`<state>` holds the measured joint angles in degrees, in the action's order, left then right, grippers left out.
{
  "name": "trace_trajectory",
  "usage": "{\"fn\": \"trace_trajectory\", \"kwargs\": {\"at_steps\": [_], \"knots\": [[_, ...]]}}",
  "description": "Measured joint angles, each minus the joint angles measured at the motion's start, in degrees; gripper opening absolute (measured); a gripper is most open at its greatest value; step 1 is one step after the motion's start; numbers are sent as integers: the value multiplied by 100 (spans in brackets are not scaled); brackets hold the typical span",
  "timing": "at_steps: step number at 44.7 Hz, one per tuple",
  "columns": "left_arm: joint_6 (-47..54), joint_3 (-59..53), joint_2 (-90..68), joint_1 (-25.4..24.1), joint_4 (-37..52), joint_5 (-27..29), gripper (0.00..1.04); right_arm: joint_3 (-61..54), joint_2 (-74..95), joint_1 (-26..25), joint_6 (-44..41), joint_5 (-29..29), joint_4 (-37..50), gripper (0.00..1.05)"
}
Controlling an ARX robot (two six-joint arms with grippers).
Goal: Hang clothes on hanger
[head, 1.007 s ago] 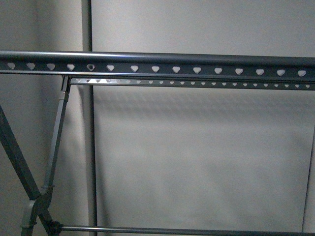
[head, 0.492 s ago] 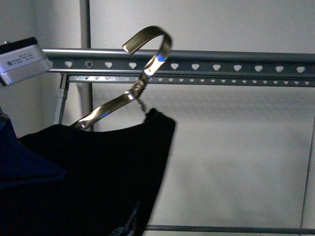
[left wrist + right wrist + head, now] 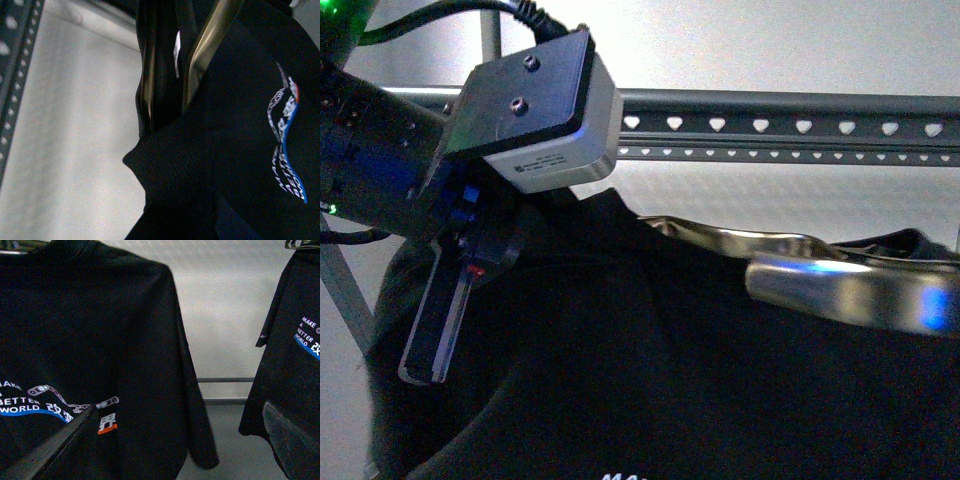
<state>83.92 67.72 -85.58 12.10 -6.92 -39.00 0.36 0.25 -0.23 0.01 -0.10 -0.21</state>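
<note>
The clothes (image 3: 650, 380), a black shirt on a shiny metal coat hanger (image 3: 840, 290), fill the lower front view in front of and just below the hanger, the grey rack rail (image 3: 770, 125) with heart-shaped holes. My left gripper (image 3: 440, 335) is shut on the shirt's shoulder at the left. The left wrist view shows the shirt's blue and white graphic (image 3: 287, 135) and the rail (image 3: 15, 65); its jaws are hidden by cloth. My right gripper (image 3: 170, 450) is open and empty, close to a black shirt with the graphic (image 3: 60, 410).
A second black shirt (image 3: 295, 340) with the same text hangs at the far side of the right wrist view. A lower rack bar (image 3: 225, 380) crosses behind. A pale wall (image 3: 770, 40) stands behind the rack.
One second ago only the rack showed. The shirt on its coat hanger then rose from the lower left, and now my left arm and the shirt fill the view, higher and further right.
</note>
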Motion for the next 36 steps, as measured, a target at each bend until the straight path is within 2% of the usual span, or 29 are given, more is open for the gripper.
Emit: {"fn": "trace_trajectory", "kwargs": {"at_steps": [27,29,34,36], "knots": [[90,0,24,26,33,-2,4,0,0,0,0,0,0,97],[94,-2,24,26,33,-2,4,4,61,-72,160,-295,35,97],[107,0,24,22,33,17,4,446,1366,-1139,1340,-3423,551,97],[109,0,24,24,33,15,4,647,1766,-1241,1325,-3893,664,97]]}}
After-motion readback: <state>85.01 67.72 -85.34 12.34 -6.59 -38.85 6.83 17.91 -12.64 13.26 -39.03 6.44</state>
